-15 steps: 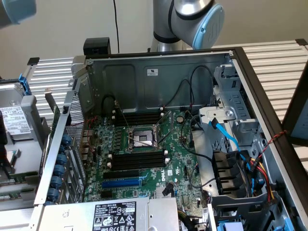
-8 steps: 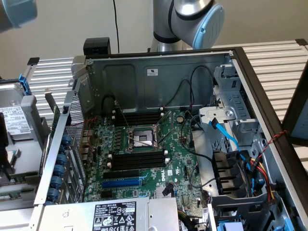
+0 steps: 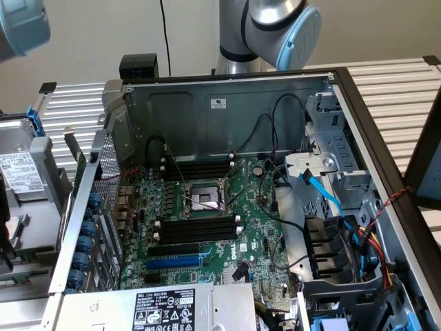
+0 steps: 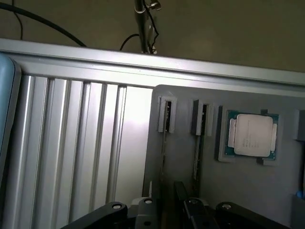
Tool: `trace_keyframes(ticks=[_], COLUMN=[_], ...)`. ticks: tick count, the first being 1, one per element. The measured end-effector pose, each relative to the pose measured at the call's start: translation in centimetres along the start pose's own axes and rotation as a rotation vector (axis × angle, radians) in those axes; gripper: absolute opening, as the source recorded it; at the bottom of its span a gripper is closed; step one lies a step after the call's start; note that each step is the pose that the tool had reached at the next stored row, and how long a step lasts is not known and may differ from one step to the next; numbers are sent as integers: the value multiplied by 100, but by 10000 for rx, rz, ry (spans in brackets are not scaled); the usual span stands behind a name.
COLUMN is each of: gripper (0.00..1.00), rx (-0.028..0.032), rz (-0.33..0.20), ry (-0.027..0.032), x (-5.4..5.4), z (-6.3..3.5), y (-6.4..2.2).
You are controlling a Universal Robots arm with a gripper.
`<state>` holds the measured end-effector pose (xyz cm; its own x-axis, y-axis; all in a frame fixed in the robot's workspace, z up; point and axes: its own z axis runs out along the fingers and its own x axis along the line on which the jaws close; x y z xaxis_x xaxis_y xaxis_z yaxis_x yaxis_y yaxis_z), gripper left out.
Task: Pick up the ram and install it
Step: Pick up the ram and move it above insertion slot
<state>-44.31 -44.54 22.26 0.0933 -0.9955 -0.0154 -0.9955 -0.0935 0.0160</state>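
In the grey tray point(image 4: 248, 191), the ram point(image 4: 163, 148) stood unlifted. The gripper point(image 4: 167, 212) hung near that tray, its grip indeterminable. Black memory slots point(image 3: 196, 227) were empty: installation outstanding.

You're in a robotics lab cell: opened PC case point(image 3: 227, 103) with bare motherboard point(image 3: 256, 207) on a ribbed aluminium bench point(image 3: 403, 89), robot arm point(image 3: 275, 27) behind, grey parts fixture point(image 4: 238, 191) holding a loose CPU point(image 4: 251, 135).

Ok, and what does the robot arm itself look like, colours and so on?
The arm is a silver-grey metal tube with rounded joints capped in light blue plastic. The gripper is black, built of angular links fastened with small silver bolts.
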Motion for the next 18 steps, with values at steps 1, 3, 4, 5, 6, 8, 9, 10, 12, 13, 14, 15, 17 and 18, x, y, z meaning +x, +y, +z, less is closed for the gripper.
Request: trace_keyframes(ticks=[1,3,4,5,6,8,9,10,12,13,14,15,17,18], gripper=[27,27,27,27,27,27,27,27,27,27,27,27,27,27], rx=[1,-2,-2,-4,-3,-4,-3,-4,-6,-8,-7,-9,-9,-9], rz=[7,11,11,12,12,10,10,11,12,15,17,18,18,17], ry=[0,2,2,3,2,2,1,3,4,5,4,4,3,3], x=[3,6,6,6,7,29,38,38,38,38,38,37,37,37], z=[19,35,35,35,38,49,56,56,56,62,76,92,100,100], y=[5,9,9,9,9,11,12,12,13,17,25,32,36,36])
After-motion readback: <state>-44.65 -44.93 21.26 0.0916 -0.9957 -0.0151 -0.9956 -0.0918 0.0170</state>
